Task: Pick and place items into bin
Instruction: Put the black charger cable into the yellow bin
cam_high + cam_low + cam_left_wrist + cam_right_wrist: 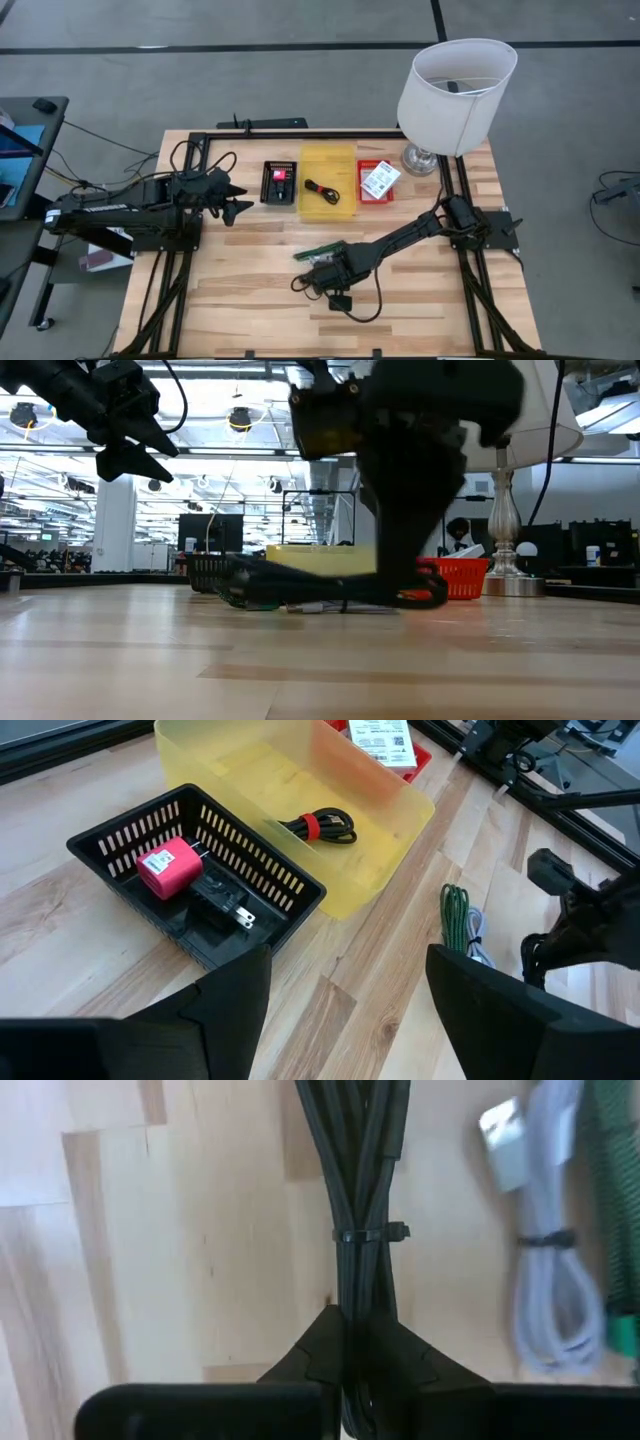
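The right claw (345,1342) is down on the wooden bench (250,290), its fingers pinched shut on a bundle of black cord (352,1190) bound with a thin black tie. Just beside it lie a coiled white cable (545,1270) and a coiled green cable (456,912). The left claw (345,995) hovers wide open and empty near the slatted black basket (290,885) and the translucent yellow bin (400,815), which already holds a cord banded in red (318,826)

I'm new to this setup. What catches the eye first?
The right gripper, low over the table's near middle, has its jaws shut on a bundled black cable. Behind it sit a black basket, a yellow tray and a red bin, under a white lamp.
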Available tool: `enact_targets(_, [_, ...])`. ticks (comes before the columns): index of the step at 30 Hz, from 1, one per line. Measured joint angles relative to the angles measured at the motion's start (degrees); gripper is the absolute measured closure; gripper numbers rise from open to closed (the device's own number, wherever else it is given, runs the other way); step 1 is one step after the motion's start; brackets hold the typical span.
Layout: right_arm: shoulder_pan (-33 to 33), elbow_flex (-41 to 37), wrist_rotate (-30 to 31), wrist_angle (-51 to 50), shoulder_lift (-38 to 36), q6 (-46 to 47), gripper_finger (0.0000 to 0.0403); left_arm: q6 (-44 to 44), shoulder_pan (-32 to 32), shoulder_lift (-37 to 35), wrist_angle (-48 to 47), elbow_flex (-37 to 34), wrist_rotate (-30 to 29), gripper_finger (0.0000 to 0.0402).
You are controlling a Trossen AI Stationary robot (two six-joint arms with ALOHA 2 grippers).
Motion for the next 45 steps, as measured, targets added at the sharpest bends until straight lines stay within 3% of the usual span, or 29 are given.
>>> enact_targets(12, [-2.2,9.1,4.0,-12.6,0.0,-4.9,0.0386,-0.6,0.0,0.0,0.0,0.0,0.0,0.0144])
enact_targets(22, [-10.2,18.6,10.0,-22.9,-0.1,-10.6,0.0386,-0.6,0.0,0.0,0.0,0.0,0.0,0.0144])
enact_targets(28, [-16.7,23.6,10.2,-26.4,-0.2,-13.3,0.0386,-0.6,0.0,0.0,0.0,0.0,0.0,0.0144])
enact_targets(39, [-28.1,25.1,11.0,-29.3,-0.2,-11.4,0.0386,-0.6,0.0,0.0,0.0,0.0,0.0,0.0144])
enact_targets(45, [-31.1,25.1,11.4,-28.8,-0.2,-7.4,0.0356,-0.6,0.0,0.0,0.0,0.0,0.0,0.0144])
